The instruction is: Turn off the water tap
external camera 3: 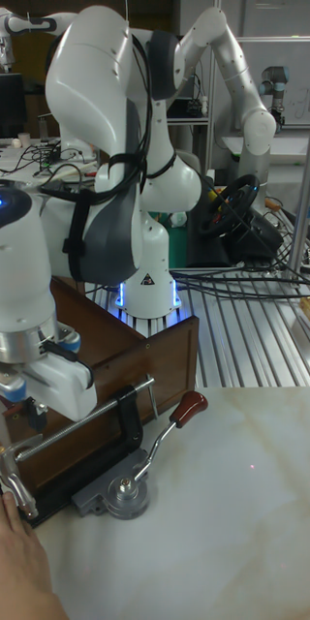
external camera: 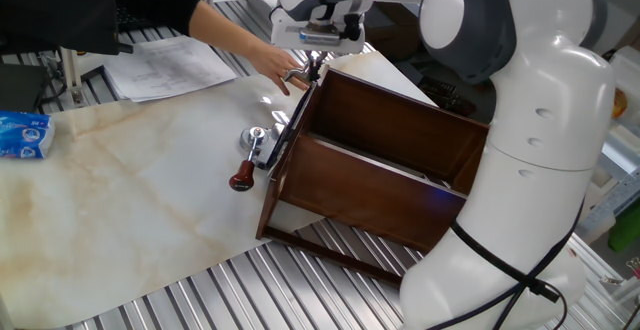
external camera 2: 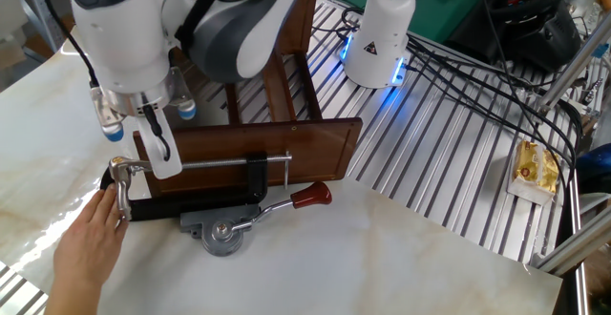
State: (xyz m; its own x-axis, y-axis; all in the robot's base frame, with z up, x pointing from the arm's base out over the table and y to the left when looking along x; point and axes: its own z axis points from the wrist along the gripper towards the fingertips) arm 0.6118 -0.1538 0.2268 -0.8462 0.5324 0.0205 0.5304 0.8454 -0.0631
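The tap, small, silver, with a short lever, sits clamped at the box's corner, a person's hand touching it.

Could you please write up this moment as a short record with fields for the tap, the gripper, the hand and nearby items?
water tap: small silver tap at the end of the black clamp, beside the wooden box
gripper: gripper directly above the tap; fingers shut
person's hand: hand on the marble table, fingertips at the tap
fitting with red knob: red knob, in front of the box
other items: papers, blue packet
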